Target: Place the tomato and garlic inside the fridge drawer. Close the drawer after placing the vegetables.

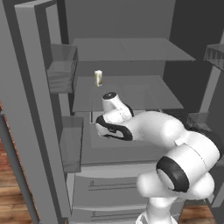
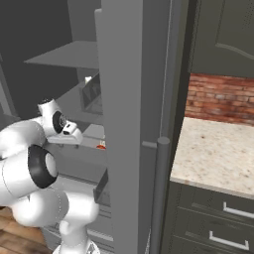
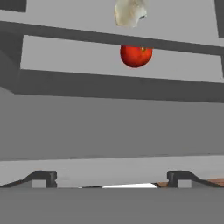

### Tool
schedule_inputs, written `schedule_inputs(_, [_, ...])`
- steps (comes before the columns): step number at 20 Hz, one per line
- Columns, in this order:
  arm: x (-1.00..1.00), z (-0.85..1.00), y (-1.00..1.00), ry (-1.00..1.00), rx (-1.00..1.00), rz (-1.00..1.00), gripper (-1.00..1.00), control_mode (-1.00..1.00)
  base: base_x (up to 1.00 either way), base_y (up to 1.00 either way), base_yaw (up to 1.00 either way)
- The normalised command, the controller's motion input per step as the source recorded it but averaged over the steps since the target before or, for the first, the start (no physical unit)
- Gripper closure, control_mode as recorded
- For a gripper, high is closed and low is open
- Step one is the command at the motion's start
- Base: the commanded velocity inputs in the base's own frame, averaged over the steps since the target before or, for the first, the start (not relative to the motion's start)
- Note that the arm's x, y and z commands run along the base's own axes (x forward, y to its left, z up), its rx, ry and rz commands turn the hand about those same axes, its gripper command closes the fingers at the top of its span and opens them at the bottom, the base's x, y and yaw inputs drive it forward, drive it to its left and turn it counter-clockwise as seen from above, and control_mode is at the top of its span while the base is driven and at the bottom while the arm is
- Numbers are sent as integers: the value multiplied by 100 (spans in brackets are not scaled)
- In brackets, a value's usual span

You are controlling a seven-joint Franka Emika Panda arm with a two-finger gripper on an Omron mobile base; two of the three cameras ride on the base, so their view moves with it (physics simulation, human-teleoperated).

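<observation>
Both vegetables already in the fridge drawer (image 3: pixel 109 89): tomato (image 3: pixel 136 56) dead ahead of the jaws (image 3: pixel 112 177), garlic (image 3: pixel 130 12) just beyond. Jaws spread wide, holding nothing. Drawer front nearest, lying crosswise, ready for pushing shut.

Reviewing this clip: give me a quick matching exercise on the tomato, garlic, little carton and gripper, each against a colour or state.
Things:
1. tomato
2. garlic
3. carton
4. gripper

Descriptions:
A. cream, upright on a fridge shelf
B. open, holding nothing
C. glossy red
D. whitish-grey, just beyond the tomato in the hand view

Pairs: 1-C, 2-D, 3-A, 4-B
</observation>
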Motion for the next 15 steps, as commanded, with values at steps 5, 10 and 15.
schedule_inputs(5, [-78, 88, 0, -15, 0, 0, -100, -100, 0, 0, 0])
schedule_inputs(10, [-90, 60, 0, -11, 0, 0, -100, -100, 0, 0, 0])
schedule_inputs(15, [-100, 42, 0, -10, 2, 0, -100, -100, 0, 0, 0])
